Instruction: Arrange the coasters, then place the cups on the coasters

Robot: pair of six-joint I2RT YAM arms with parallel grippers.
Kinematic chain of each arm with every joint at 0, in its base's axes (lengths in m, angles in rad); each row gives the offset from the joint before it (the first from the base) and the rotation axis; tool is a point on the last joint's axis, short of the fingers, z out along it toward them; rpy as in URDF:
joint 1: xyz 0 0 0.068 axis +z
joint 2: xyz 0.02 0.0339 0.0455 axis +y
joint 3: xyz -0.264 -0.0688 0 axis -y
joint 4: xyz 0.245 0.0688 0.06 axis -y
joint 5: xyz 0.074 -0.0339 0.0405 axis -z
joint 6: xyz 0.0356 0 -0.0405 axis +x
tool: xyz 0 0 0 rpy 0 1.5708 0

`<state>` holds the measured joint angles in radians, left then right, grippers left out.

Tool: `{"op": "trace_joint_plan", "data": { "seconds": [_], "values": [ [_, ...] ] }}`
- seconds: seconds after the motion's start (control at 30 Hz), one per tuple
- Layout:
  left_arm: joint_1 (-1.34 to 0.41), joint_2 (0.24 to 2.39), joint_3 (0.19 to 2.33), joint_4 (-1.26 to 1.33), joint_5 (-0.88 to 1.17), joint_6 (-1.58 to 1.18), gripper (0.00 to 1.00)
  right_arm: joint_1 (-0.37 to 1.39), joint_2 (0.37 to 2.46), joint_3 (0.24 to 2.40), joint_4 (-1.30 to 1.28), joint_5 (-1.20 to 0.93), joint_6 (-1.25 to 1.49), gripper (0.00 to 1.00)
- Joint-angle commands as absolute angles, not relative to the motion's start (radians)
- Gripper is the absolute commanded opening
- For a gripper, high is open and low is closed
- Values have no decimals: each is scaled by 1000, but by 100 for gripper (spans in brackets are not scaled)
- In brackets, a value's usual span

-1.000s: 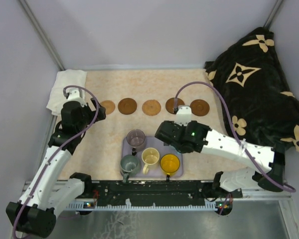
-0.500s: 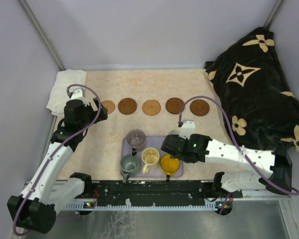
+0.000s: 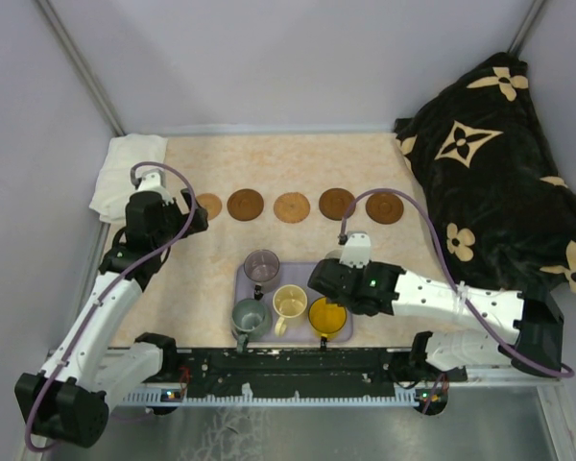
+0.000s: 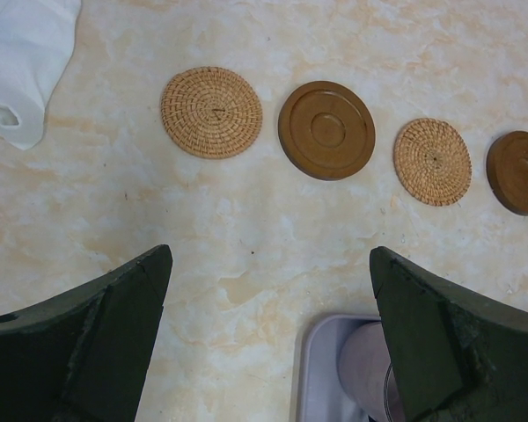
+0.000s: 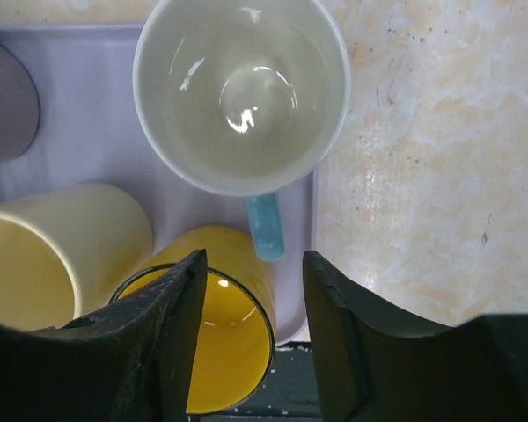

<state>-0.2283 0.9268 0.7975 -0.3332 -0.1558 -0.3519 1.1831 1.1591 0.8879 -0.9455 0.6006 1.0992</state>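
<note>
Coasters (image 3: 292, 207): five lying flat, in a row that runs left to right across the worktop (image 3: 206, 288), behind the tray (image 3: 290, 274).
Tray: carries the purple cup (image 3: 262, 265), cream cup (image 3: 290, 302), green cup (image 3: 249, 316) and yellow cup (image 3: 327, 315), all mouth-up.
Right wrist view only: the white cup (image 5: 242, 92) on the tray's corner. From above, the arm covers it. Its blue handle (image 5: 266, 227) points straight back at the right gripper (image 5: 253, 264).
Right gripper: fingers apart, with the handle's end right at the gap. Can't make out any contact.
Left wrist view only: two coasters are woven and two are smooth brown. A white cloth (image 4: 18, 61) lies left of them.
Left gripper (image 4: 270, 255): spread wide, holding nothing, above the worktop at the left end of the row.
</note>
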Motion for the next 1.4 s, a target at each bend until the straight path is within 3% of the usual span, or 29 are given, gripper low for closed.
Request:
{"op": "trace_joint_plan", "data": {
  "seconds": [0.0,0.83,1.37],
  "values": [
    [-225,931,805,-324,-152,-354,99,1143,1139,861,-860,630,1052,49],
    [-225,950,808,-321,-151,-350,99,1100,1127,704,-633,671,958,47],
    [-225,960,809,-325,-141,-348,99,1100,1171,720,-593,703,931,44]
  ]
}}
